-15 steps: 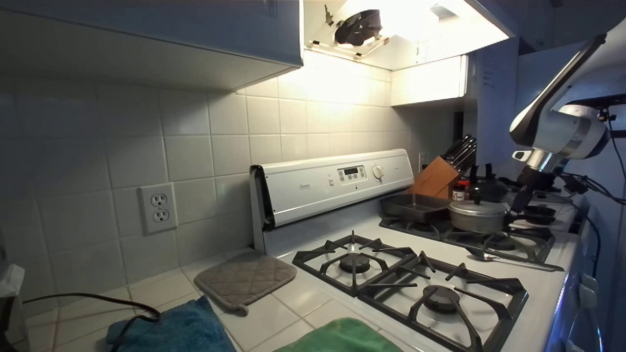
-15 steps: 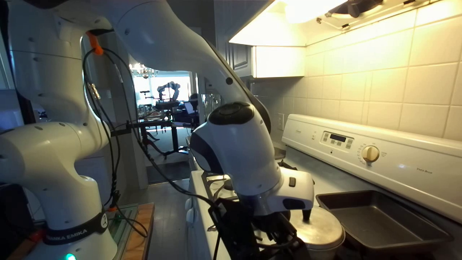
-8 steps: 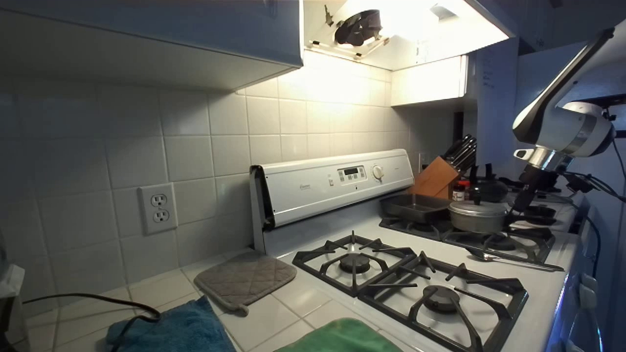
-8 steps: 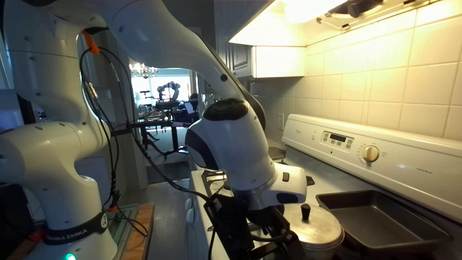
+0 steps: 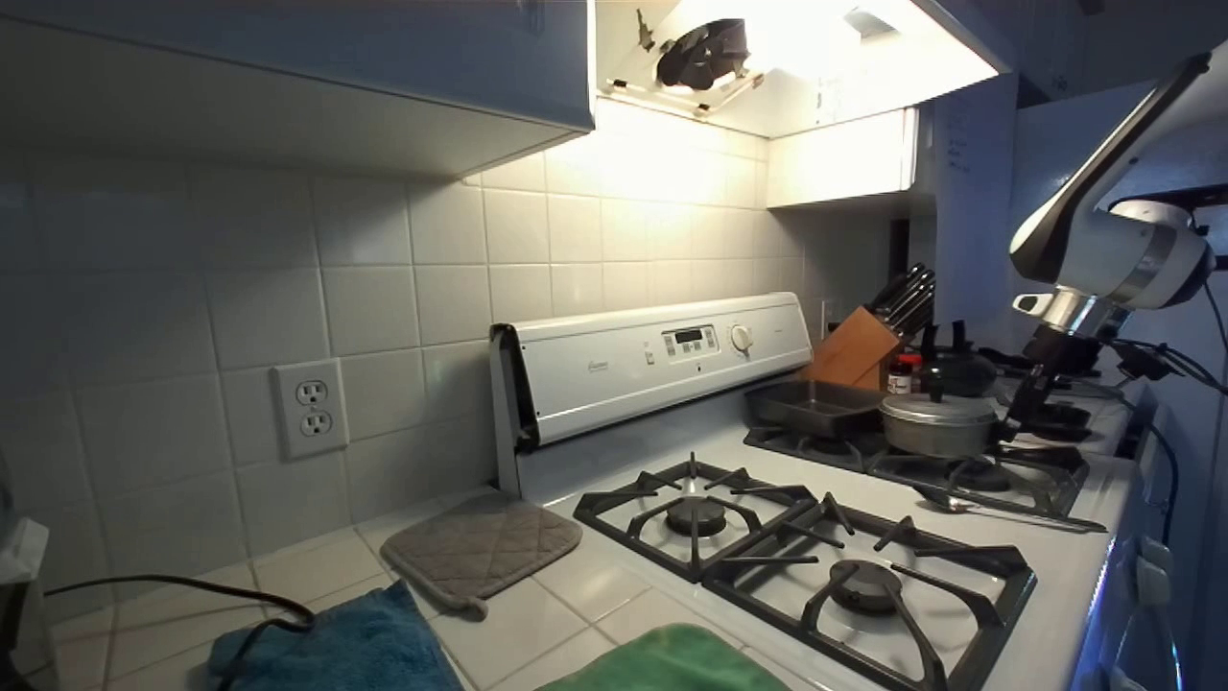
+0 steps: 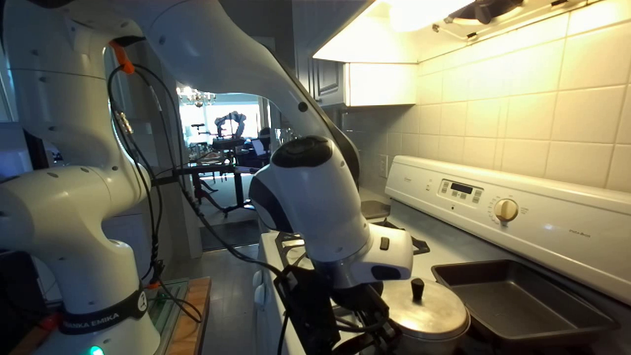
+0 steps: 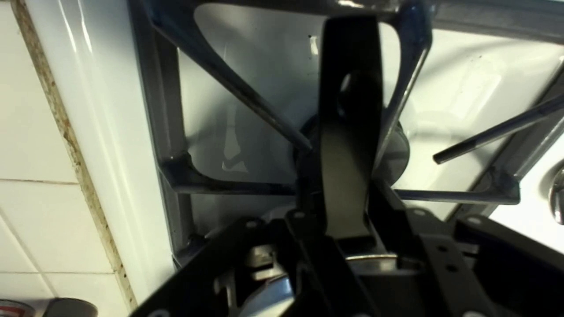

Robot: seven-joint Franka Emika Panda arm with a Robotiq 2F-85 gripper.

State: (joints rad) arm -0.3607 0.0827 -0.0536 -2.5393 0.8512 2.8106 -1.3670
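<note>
Your jaws are still closing in and not yet clamped on the black handle (image 7: 346,180); lidded pot (image 5: 935,432) hasn't budged on its grate (image 7: 165,105), so likely no hold yet.

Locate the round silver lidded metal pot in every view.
In an exterior view: pot at right, just below mid-height.
In an exterior view: pot at bottom, right of centre.
Wrist view: pot at bottom centre, mostly hidden.
Shared landmark: black robot gripper beside the pot.
</note>
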